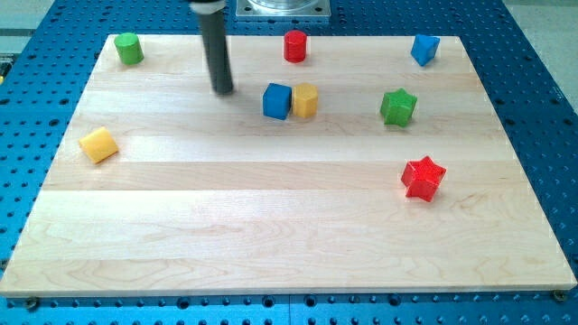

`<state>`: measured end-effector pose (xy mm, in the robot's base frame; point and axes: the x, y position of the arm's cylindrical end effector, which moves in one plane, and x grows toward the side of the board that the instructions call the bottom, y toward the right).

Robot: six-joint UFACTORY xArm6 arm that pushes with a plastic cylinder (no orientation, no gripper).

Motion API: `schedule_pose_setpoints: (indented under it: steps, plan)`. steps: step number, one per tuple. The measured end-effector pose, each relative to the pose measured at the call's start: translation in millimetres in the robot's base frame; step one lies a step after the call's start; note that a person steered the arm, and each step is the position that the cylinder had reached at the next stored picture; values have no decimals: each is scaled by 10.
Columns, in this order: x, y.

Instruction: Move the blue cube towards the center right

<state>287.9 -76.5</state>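
The blue cube (276,100) sits on the wooden board (271,226), above the middle, touching a yellow block (305,101) on its right side. My tip (223,90) is on the board to the left of the blue cube, a short gap away, at about the same height in the view. The rod rises from the tip to the view's top.
A green cylinder (128,48) is at top left, a red cylinder (295,45) at top middle, a second blue block (424,49) at top right. A green star (397,106) and a red star (424,177) are at right. A yellow block (98,144) lies at left.
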Motion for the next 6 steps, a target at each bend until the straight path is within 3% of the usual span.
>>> schedule_pose_setpoints:
  steps: [1, 2, 3, 4, 6]
  plan:
    - [329, 375]
    - [1306, 788]
    - [1437, 871]
    - [1522, 1503]
    - [1528, 2078]
